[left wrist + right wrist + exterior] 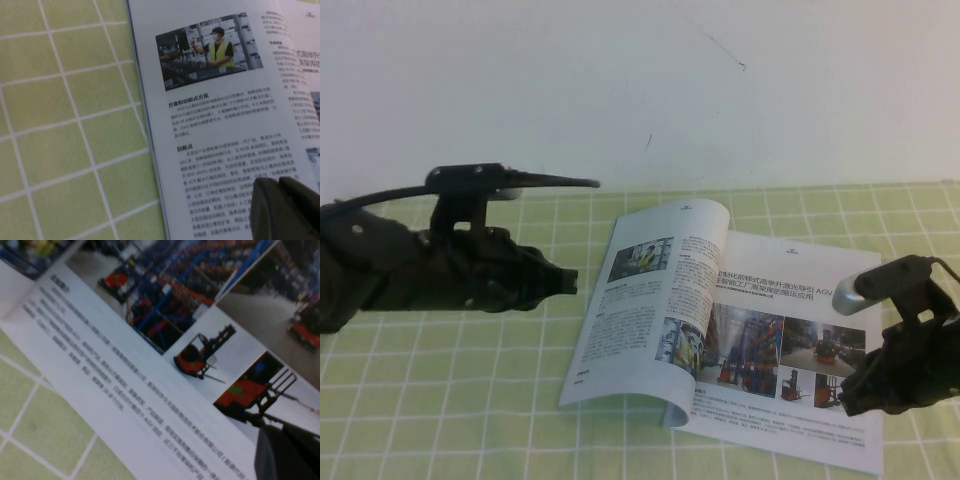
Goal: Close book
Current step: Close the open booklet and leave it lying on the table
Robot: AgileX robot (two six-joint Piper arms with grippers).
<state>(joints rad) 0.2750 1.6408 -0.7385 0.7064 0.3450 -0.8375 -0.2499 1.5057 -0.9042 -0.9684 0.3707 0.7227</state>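
An open book with photos and printed text lies on the green checked cloth. Its left page arches up off the table, while the right page lies flat. My left gripper hovers just left of the raised page's outer edge, pointing at it, fingers together and holding nothing. In the left wrist view the left gripper is over the text of that page. My right gripper is shut over the lower right corner of the flat page, seen above the forklift photos in the right wrist view.
A green cloth with white grid lines covers the table. A white wall rises behind it. The cloth left of the book and in front of it is bare.
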